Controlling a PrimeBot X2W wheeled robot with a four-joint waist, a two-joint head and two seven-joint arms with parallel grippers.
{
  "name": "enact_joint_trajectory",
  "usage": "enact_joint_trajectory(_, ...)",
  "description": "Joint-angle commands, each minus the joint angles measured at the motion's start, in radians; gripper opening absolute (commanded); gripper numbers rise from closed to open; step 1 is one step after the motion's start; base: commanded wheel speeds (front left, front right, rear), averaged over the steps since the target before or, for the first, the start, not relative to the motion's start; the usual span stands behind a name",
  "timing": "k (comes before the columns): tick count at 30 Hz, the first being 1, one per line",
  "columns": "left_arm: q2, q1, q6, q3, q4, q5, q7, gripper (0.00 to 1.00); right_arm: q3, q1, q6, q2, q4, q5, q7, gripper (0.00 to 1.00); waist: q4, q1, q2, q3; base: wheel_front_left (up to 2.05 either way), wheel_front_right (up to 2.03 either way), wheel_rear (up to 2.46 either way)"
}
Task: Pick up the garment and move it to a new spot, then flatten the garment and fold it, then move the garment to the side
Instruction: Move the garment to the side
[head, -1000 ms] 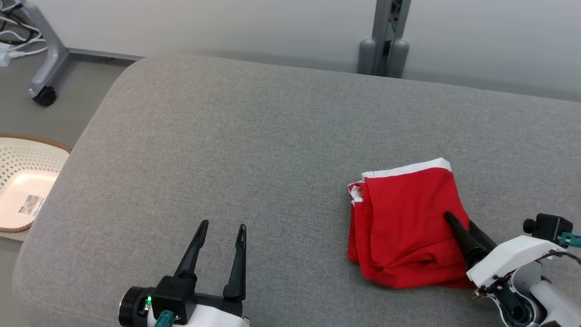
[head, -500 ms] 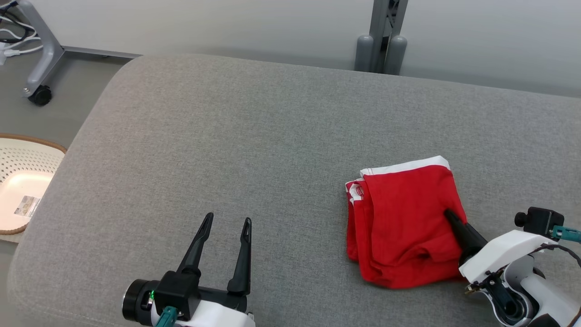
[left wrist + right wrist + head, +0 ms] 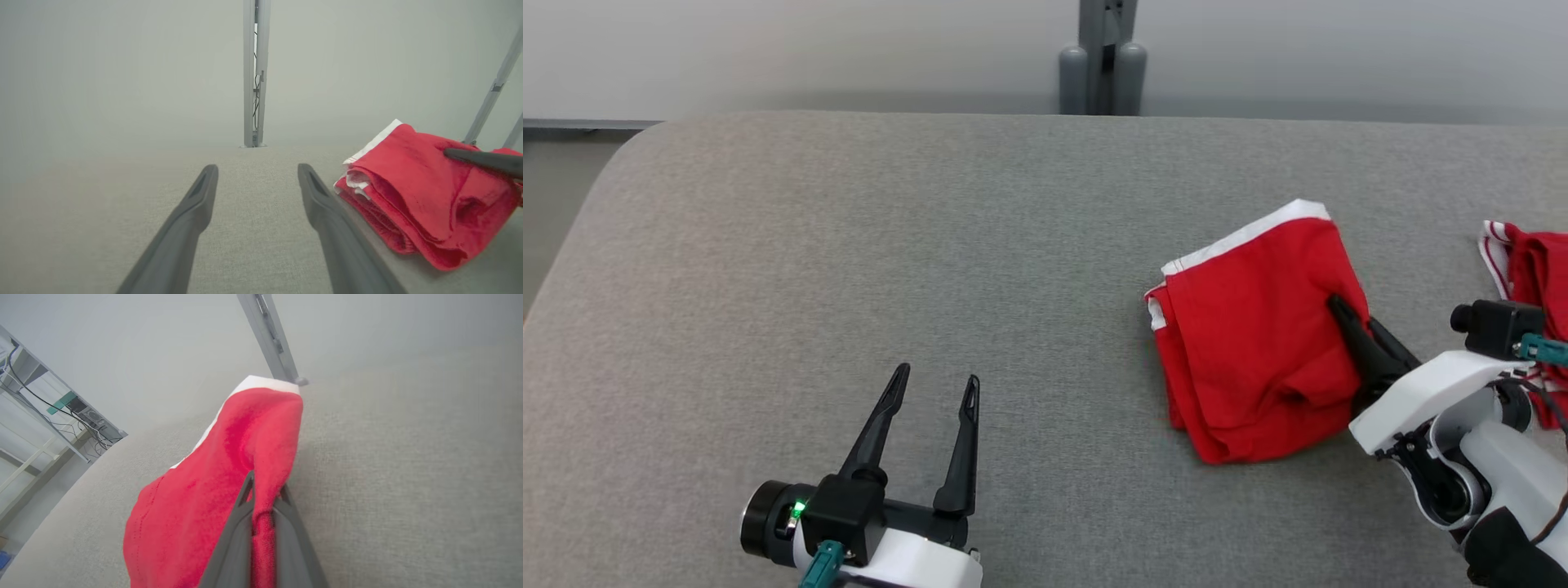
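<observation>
The folded red garment [image 3: 1254,343] lies right of centre on the grey cushion [image 3: 890,229], its long axis about 11 to 5 o'clock in the head view. The right gripper [image 3: 1352,314], the nearer one, is clenched on its 3 o'clock edge. The left gripper [image 3: 937,377], spread and empty, sits well apart at 8 o'clock. How many layers are pinched is hidden. Another red cloth [image 3: 1523,261] at 3 o'clock is cut off.
</observation>
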Motion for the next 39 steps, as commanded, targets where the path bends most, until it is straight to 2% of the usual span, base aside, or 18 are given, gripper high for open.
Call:
enact_joint_trajectory(1,0.004,-0.018,-0.006,0.005,-0.004,0.01,-0.003,1.0,-0.02,-0.011,0.0,-0.004,-0.007,-0.033,-0.006,0.0,-0.05,0.0,0.0,0.009,0.0,0.0,0.0)
enact_joint_trajectory(10,0.008,-0.057,-0.024,0.003,-0.023,0.05,-0.003,1.0,-0.108,-0.058,0.0,-0.004,-0.059,-0.183,-0.006,0.0,-0.197,0.0,0.0,0.049,0.0,0.0,0.0)
enact_joint_trajectory(18,0.019,-0.086,-0.034,0.003,-0.046,0.069,-0.003,1.0,-0.149,-0.089,0.0,-0.004,-0.088,-0.237,-0.006,0.0,-0.299,0.0,0.0,0.087,0.0,0.0,0.0)
enact_joint_trajectory(25,0.034,-0.107,-0.045,0.001,-0.044,0.078,-0.003,1.0,-0.14,-0.133,0.0,-0.005,-0.104,-0.248,-0.007,0.0,-0.382,0.0,0.0,0.12,0.0,0.0,0.0)
enact_joint_trajectory(33,0.056,-0.138,-0.052,-0.009,-0.047,0.09,0.009,1.0,-0.138,-0.197,0.0,-0.05,-0.123,-0.222,-0.007,0.0,-0.424,0.0,0.0,0.173,0.0,0.0,0.0)
enact_joint_trajectory(39,0.074,-0.169,-0.06,-0.013,-0.062,0.101,0.021,1.0,-0.14,-0.254,0.0,-0.102,-0.111,-0.187,-0.007,0.0,-0.428,0.0,0.0,0.232,0.0,0.0,0.0)
